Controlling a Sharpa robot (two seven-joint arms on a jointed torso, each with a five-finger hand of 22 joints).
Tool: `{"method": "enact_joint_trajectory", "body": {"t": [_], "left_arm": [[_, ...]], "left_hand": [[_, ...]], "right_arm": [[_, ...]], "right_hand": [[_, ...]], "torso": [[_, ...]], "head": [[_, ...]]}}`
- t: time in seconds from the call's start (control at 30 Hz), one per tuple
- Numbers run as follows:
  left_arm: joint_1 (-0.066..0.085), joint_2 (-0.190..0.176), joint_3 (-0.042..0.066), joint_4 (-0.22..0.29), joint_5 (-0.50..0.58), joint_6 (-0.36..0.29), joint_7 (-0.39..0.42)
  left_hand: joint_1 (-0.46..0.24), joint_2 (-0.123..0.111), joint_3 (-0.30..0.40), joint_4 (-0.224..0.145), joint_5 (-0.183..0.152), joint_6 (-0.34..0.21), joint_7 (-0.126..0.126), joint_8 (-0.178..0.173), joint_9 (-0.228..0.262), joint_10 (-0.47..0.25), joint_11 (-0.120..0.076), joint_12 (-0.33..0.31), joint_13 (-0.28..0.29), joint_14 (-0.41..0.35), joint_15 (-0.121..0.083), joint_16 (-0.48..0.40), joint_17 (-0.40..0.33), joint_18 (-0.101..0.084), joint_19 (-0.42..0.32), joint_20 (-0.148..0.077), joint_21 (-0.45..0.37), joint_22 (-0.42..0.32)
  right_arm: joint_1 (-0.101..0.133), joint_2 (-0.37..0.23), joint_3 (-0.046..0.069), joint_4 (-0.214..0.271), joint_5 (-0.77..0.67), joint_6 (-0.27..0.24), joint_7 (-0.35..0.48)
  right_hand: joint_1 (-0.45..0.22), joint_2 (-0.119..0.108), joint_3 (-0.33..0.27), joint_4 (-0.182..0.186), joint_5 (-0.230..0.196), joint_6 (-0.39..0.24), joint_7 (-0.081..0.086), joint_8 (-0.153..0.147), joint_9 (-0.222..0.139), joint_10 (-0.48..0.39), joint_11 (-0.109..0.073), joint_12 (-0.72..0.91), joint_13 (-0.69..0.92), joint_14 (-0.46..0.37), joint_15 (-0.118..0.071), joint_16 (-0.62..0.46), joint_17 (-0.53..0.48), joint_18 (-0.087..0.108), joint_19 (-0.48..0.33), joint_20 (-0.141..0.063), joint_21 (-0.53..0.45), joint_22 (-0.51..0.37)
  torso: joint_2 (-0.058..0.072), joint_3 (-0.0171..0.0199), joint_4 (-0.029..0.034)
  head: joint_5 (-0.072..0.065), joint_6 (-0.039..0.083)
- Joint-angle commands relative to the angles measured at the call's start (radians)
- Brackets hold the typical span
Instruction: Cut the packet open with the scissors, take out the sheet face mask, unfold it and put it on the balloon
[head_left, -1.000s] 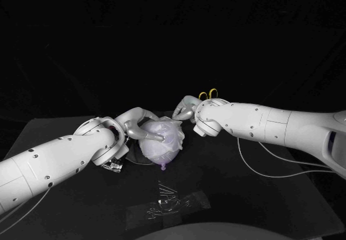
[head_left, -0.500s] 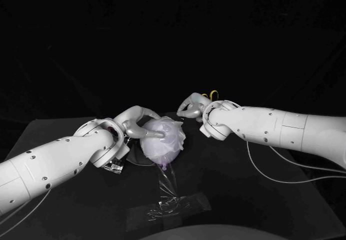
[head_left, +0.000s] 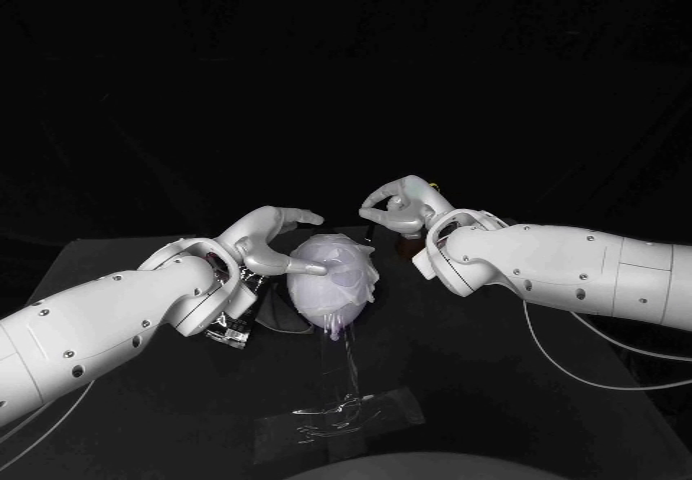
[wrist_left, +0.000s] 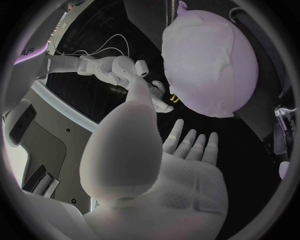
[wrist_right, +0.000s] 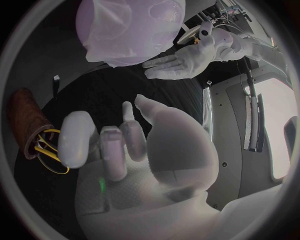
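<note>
The right hand (head_left: 401, 205) is now lifted clear of the balloon (head_left: 329, 290), curled empty, the left hand (head_left: 271, 240) splayed beside it; the sheet face mask (head_left: 349, 262) looks on, task nearly done.

A: Where's the balloon (head_left: 323, 306)?
B: Mid-counter (head_left: 565, 402), with the mask (head_left: 343, 265) on it. The left robot hand (head_left: 271, 240) is just beside its left side. The right robot hand (head_left: 400, 205) is behind it to the right, apart.
A: And the packet (head_left: 340, 416)?
B: On the counter to the left of the balloon, near the left robot hand.
A: Scissors (wrist_right: 47, 151)?
B: In a holder (wrist_right: 25, 119), near the right robot hand.
</note>
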Motion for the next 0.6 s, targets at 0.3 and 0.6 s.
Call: {"method": "enact_joint_trajectory", "body": {"t": [0.3,0.6], "left_arm": [[0.001,-0.05,0.003,-0.012,0.501,0.043,0.179],[-0.018,-0.093,0.002,-0.035,0.753,0.009,0.309]], "left_hand": [[-0.045,0.128,0.105,-0.004,-0.007,0.066,0.088,0.028,0.022,0.083,0.015,0.014,0.011,0.048,-0.002,0.01,0.013,-0.019,0.023,0.002,0.004,0.003],[-0.063,0.242,0.153,-0.011,-0.01,0.222,0.072,0.094,0.067,0.388,0.006,0.075,0.037,0.27,-0.013,0.084,0.068,-0.017,0.219,0.0,0.068,0.04]], "right_arm": [[-0.012,-0.049,-0.001,0.057,0.194,-0.093,0.225],[-0.04,-0.059,-0.001,0.045,0.399,-0.015,0.388]], "right_hand": [[0.025,0.011,-0.017,0.008,-0.002,0.005,-0.002,-0.03,-0.014,-0.181,-0.007,-0.433,-0.136,0.067,-0.003,-0.07,0.165,0.068,-0.107,0.004,-0.311,0.067],[0.049,0.002,0.038,0.024,0.009,0.011,0.014,-0.081,-0.031,-0.279,0.012,-0.982,-0.592,-0.121,0.008,-0.54,-0.267,0.127,-0.293,0.024,-0.858,-0.202]], "torso": [[-0.002,-0.0019,0.0007],[-0.023,-0.0065,-0.0021]], "head": [[0.052,0.016],[0.081,0.022]]}}
